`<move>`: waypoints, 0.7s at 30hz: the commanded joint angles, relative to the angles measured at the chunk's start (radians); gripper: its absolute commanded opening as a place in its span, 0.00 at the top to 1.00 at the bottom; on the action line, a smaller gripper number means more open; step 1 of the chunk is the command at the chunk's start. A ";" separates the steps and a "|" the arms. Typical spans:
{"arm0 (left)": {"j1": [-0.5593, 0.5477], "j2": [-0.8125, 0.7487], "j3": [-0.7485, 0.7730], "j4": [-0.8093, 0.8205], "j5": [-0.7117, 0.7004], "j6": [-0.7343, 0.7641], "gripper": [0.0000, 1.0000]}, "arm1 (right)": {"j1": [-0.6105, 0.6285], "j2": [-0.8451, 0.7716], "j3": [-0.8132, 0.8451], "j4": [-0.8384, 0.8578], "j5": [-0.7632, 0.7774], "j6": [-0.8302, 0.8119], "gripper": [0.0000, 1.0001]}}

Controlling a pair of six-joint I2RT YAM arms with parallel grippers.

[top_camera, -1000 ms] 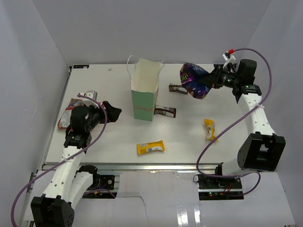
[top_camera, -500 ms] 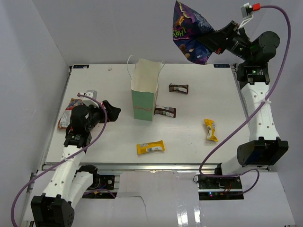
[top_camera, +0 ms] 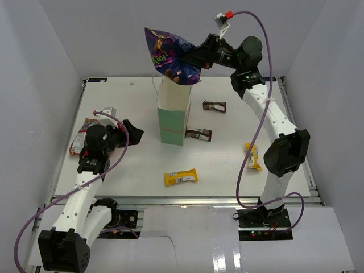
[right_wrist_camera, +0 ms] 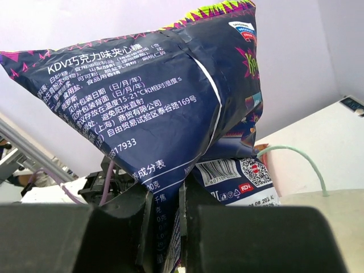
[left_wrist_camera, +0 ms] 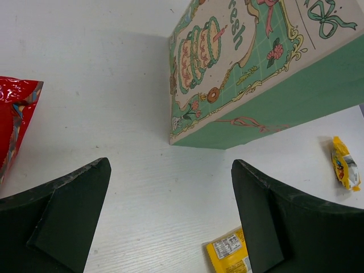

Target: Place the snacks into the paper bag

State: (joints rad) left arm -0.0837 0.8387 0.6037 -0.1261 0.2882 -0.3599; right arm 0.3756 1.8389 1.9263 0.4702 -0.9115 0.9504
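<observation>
The mint-green paper bag (top_camera: 172, 116) stands upright at the table's middle; its printed side shows in the upper right of the left wrist view (left_wrist_camera: 250, 74). My right gripper (top_camera: 196, 57) is shut on the large dark blue bag (top_camera: 168, 56) and holds it in the air above the paper bag's open top; the blue bag fills the right wrist view (right_wrist_camera: 148, 102). My left gripper (top_camera: 132, 132) is open and empty, low over the table left of the paper bag. A yellow bar (top_camera: 181, 178) lies in front, another yellow bar (top_camera: 252, 155) at the right. Two dark brown bars (top_camera: 198, 134) (top_camera: 214, 106) lie right of the paper bag. The red-orange packet (top_camera: 79, 139) lies at the left.
A small silver camera sits on my left arm. White walls close in the table on three sides. The right arm's purple cable (top_camera: 250, 142) hangs over the table's right part.
My right gripper has lifted the dark blue bag from the table's back right and carried it up and left, over the paper bag. The left arm has barely moved.
</observation>
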 commanded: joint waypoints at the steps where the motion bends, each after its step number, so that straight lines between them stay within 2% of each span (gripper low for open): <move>1: 0.013 0.003 0.039 -0.007 -0.008 0.012 0.02 | 0.011 0.003 0.074 0.170 0.082 -0.021 0.92; 5: 0.022 0.007 0.041 -0.007 0.002 0.012 0.02 | 0.011 0.043 0.042 0.170 0.066 -0.035 0.92; 21: 0.027 0.007 0.038 0.002 0.039 0.006 0.02 | 0.040 0.019 -0.158 0.245 0.108 -0.090 0.92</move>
State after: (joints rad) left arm -0.0616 0.8494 0.6052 -0.1280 0.3130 -0.3580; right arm 0.4095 1.9396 1.7481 0.5255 -0.8562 0.8852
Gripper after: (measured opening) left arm 0.976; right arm 0.166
